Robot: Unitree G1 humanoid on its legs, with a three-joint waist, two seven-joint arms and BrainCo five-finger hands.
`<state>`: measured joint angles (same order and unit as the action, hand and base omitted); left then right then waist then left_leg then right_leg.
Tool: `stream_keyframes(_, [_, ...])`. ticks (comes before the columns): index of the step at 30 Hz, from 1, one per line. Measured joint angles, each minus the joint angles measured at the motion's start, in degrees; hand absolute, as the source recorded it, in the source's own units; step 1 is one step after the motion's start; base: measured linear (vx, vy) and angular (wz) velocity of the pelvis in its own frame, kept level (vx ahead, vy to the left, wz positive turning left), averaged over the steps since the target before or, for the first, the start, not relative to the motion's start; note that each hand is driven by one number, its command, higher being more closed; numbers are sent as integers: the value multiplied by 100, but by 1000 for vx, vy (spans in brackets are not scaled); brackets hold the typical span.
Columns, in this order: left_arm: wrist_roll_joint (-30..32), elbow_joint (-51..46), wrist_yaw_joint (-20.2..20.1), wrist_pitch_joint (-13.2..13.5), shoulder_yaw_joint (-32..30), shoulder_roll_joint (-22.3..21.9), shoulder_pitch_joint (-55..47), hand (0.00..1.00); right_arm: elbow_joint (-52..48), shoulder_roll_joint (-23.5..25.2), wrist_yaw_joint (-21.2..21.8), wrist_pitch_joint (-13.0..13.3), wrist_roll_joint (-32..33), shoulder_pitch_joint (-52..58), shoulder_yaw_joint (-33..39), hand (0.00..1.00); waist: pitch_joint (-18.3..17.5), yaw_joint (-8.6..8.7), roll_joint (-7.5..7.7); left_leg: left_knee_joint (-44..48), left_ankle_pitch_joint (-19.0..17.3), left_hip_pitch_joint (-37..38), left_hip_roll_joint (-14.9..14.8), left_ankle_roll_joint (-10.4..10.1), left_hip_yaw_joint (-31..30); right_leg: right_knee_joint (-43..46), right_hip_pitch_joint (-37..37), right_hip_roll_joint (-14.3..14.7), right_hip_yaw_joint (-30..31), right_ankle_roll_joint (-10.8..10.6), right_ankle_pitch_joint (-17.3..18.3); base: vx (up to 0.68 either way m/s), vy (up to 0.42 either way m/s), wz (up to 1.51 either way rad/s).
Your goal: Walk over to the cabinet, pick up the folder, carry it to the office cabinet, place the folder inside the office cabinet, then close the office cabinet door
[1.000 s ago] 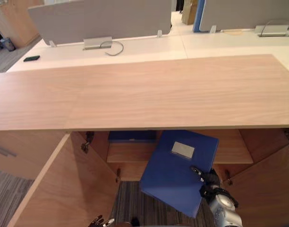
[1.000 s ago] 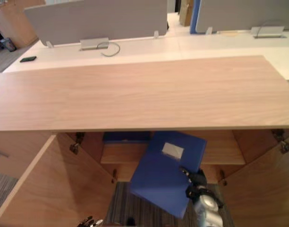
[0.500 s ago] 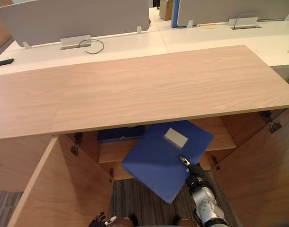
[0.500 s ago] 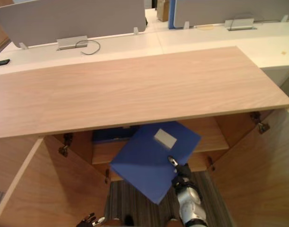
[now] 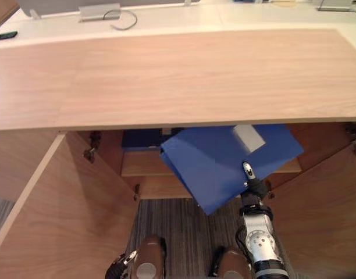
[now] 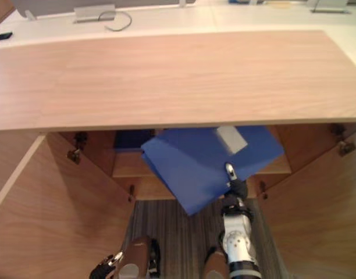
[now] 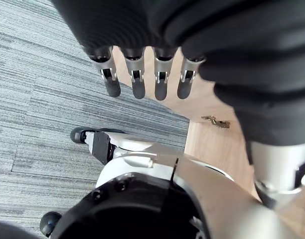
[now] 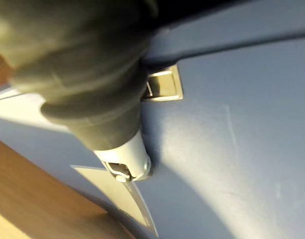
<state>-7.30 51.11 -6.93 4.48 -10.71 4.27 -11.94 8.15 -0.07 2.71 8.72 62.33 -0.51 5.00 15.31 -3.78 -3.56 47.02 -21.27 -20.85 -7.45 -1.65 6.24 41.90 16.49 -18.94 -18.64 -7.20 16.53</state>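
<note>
Right arm [image 5: 258, 244]: glossy silver-grey tube with a round cap on its side, small dark dots ringed around the cap.

Right hand [image 5: 252, 187]: my right wrist cover [image 8: 82, 55] is dark, ribbed and matt, bulging over the wrist and the back of the hand. The thumb [image 8: 126, 158] comes out of it in bare silver, with a small metal link at its end.

Left hand [image 7: 161, 79]: my left wrist cover [image 7: 207, 40] is the same dark ribbed sleeve. Silver fingers [image 7: 112, 74] sit in a row, each slotted down the front and capped with a rounded dark tip.
</note>
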Motion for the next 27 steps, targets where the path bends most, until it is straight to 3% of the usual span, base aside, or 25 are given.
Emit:
stream_keyframes(4, [-2, -126, 110, -19, 2, -12, 14, 0, -109, -8, -414, 238, 217, -661, 109, 100, 141, -29, 14, 630, -169, -670, 219, 124, -11, 777, 719, -373, 206, -86, 220, -94, 80, 14])
stream_keyframes(7, [-80, -217, 160, -21, 5, -20, 46, 0, -41, -310, -823, 380, 344, -1508, 340, 100, 236, -67, 24, 1089, -233, -1334, 313, 204, -8, 1307, 1419, -543, 409, -100, 330, -126, 62, 13])
stream_keyframes(15, [-610, -210, 357, -51, 46, -57, 104, 0, 1797, -1789, -1755, 777, 1018, -4636, 1891, 100, 364, -276, 19, 1983, -227, -2989, 522, 255, -14, 2454, 3218, -910, 832, -49, 532, -46, 25, 13])
stream_keyframes(20, [-791, -213, 486, -49, 162, -65, 96, 0, 2917, -2723, -2158, 777, 1370, -5546, 2513, 100, 402, -388, -61, 2168, -113, -3730, 567, 202, -191, 2712, 3846, -946, 772, 27, 584, -16, -7, 17])
stream_keyframes(27, [-895, -212, 738, -53, 133, -175, -30, 0, 3957, -3657, -2641, 615, 1529, -6251, 2484, 100, 489, -395, -168, 2305, 75, -4418, 657, 84, -435, 3067, 4399, -1033, 656, 209, 732, 2, -34, 20])
